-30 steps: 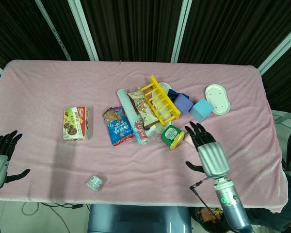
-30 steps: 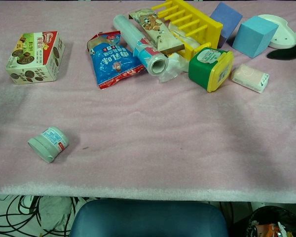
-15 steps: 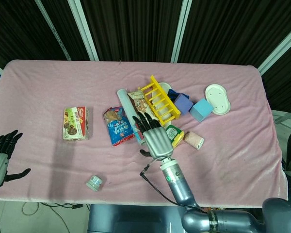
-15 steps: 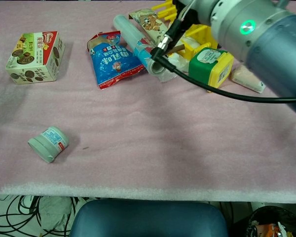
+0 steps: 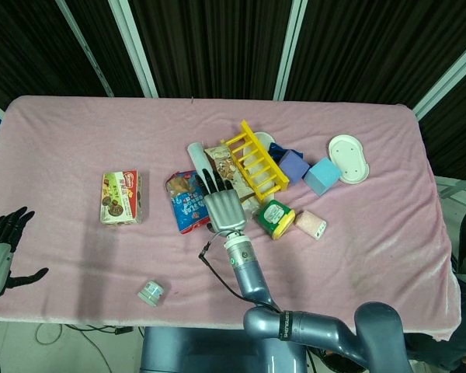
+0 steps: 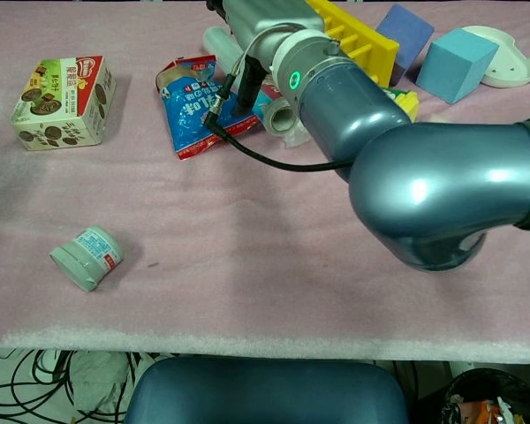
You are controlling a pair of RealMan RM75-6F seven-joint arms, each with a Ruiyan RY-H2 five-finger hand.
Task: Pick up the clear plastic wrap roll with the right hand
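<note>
From the head view, we are seeing the right hand hovering flat, fingers spread wide and holding nothing, over the clear plastic wrap roll, which is lying on the pink cloth between the blue snack bag and the yellow rack. The left hand is hovering open at the table's left side.

From the chest view, we are seeing the roll's open end peeking beside the right forearm; the hand itself is mostly cut off at the top there.

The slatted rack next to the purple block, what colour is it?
Yellow; the rack shows best in the head view.
</note>
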